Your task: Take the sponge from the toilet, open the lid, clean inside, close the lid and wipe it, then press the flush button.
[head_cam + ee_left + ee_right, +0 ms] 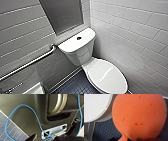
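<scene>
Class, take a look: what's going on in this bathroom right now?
A robot is working at the toilet. Its right arm seems to hold the sponge just beside the bowl, above the dark tiled floor. The lid is down. The flush button sits on the tank top.

The right gripper (125, 139) is clamped on the narrow end of the sponge (139, 116), holding it up in the air directly in front of its wrist camera. The left wrist is drawn in close to the robot's own dark body shell (25, 112), where a blue cable (36, 117) loops down to a light port plate (55, 131). The left gripper (48, 138) sits just in front of that plate.
</scene>
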`<state>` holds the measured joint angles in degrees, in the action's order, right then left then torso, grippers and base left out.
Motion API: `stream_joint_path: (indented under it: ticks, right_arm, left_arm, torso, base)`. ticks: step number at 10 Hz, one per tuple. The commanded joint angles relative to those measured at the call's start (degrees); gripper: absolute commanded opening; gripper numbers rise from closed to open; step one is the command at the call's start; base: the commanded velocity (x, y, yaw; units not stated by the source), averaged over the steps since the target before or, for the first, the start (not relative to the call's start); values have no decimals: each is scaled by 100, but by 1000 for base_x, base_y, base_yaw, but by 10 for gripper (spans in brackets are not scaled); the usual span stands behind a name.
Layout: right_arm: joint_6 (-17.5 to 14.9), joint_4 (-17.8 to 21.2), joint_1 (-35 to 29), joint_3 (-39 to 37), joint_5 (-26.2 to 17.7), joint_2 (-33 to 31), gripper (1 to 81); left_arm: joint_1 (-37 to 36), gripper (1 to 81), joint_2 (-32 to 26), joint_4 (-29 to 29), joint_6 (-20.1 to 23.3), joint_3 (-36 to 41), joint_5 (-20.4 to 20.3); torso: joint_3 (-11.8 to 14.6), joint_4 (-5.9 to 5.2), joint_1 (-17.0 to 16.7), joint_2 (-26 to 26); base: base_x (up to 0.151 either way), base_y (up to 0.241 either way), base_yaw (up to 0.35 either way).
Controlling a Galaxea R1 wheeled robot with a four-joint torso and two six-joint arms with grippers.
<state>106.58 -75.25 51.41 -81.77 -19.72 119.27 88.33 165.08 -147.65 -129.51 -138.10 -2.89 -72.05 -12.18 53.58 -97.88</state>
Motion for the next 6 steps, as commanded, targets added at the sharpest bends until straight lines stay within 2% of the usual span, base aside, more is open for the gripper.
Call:
stream_joint_path:
  ticks: [1, 2, 3, 5, 6]
  right_arm:
    - [-6, -77, 594, 365, -111, -366, 10]
    - [-15, -86, 892, 365, -111, -278, 10]
    - [-23, -104, 1138, 383, -111, -131, 10]
    - [-23, -244, 1535, 347, -111, 151, 10]
    - [-23, -244, 1684, 268, -111, 275, 10]
  left_arm:
    - [-48, 811, -712, -26, -31, 1001, 113]
    - [-144, 811, -889, -27, -39, 1302, 122]
    - [-241, 811, -1143, -18, -48, 1730, 130]
    - [-399, 811, -1329, -18, -48, 2049, 131]
    - [-461, 811, -1355, -27, -39, 2085, 131]
  torso:
    - [0, 0, 0, 0]
    - [0, 0, 0, 0]
    - [0, 0, -369, 573]
    - [0, 0, -430, 658]
    - [297, 349, -515, 781]
  base:
    - [0, 0, 0]
    - [0, 0, 0]
    - [0, 0, 0]
    - [0, 0, 0]
    - [0, 0, 0]
